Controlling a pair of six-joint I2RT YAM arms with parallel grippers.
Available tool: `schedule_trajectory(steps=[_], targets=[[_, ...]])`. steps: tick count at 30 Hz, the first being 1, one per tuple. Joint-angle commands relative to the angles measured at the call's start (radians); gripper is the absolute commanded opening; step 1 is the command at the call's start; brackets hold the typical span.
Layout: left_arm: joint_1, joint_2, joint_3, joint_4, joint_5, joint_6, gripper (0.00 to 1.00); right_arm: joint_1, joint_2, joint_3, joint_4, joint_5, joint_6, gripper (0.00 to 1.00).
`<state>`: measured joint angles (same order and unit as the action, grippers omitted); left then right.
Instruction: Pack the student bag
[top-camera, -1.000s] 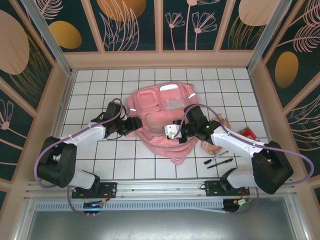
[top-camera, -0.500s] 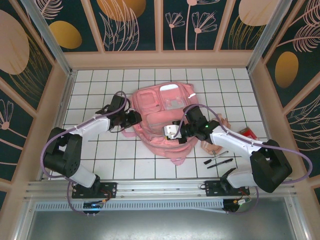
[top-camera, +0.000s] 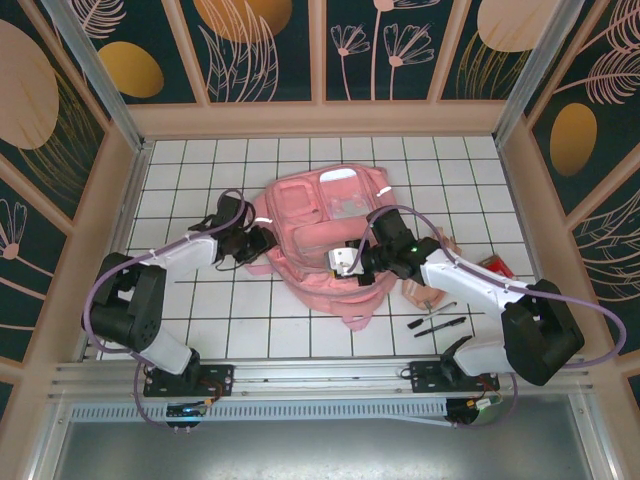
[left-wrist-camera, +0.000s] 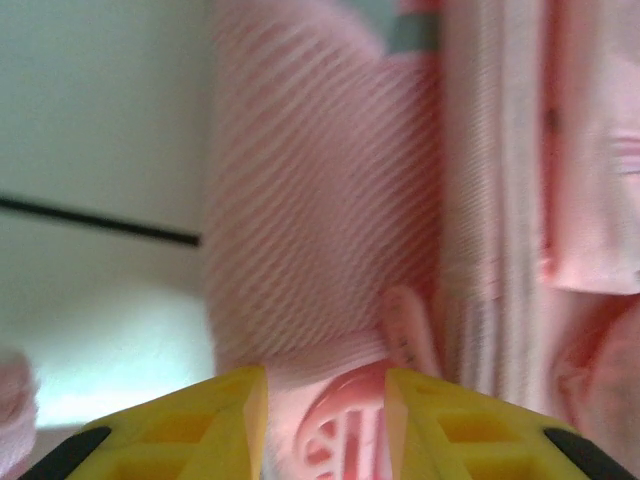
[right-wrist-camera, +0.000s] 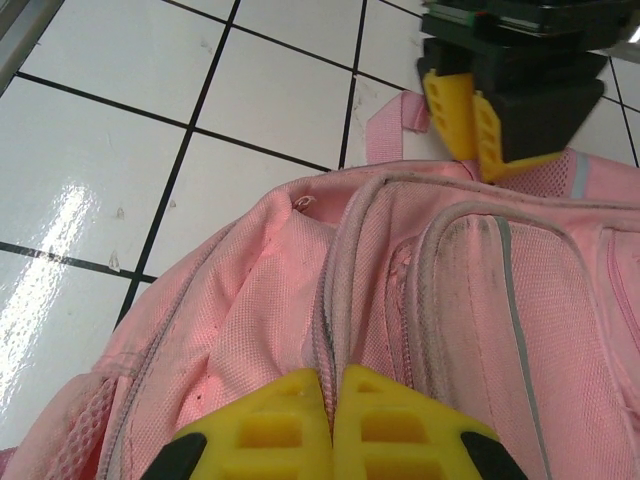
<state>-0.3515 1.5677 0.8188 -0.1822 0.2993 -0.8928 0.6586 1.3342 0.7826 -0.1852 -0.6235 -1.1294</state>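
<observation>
Shifted a little toward 10 o'clock since a second ago, the left gripper now sits at the 9 o'clock edge of the student bag, and its arm's elbow has swung forward toward 1 o'clock. The right gripper has stayed where it was.

In the left wrist view, the yellow fingers stand partly apart with pink bag fabric in the gap. I cannot tell whether they pinch it.

In the right wrist view, the right gripper's jaws are pressed fully together over a zip seam of the bag. Nothing can be seen caught between them. Seen from above, it lies just toward 5 o'clock of the bag's middle, pointing toward 9 o'clock at the left gripper.

The bag lies flat at the centre of the white tiled table, front pockets up, with a pale stripe showing just beside the left gripper.

A peach pouch lies at the bag's 4 o'clock. Two dark pens lie beyond it toward 5 o'clock, and a red item lies toward 3 o'clock.
</observation>
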Motion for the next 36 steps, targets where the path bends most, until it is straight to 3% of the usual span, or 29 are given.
schedule_trajectory(steps=[1, 10, 19, 30, 36], targets=[[0.003, -0.035, -0.047, 0.060, 0.081, -0.174, 0.34, -0.009, -0.023, 0.037, 0.002, -0.036, -0.018, 0.00], [0.006, -0.023, 0.008, 0.109, 0.112, -0.318, 0.34, -0.002, -0.048, 0.021, 0.006, -0.028, -0.019, 0.00], [0.016, -0.106, -0.023, 0.114, 0.111, -0.474, 0.22, 0.000, -0.081, -0.005, 0.017, -0.009, -0.021, 0.00], [0.003, -0.098, -0.027, 0.121, 0.127, -0.527, 0.23, 0.005, -0.079, -0.020, 0.035, 0.001, -0.024, 0.00], [-0.035, -0.082, -0.091, 0.234, 0.160, -0.588, 0.28, 0.008, -0.072, -0.020, 0.042, -0.005, -0.016, 0.00]])
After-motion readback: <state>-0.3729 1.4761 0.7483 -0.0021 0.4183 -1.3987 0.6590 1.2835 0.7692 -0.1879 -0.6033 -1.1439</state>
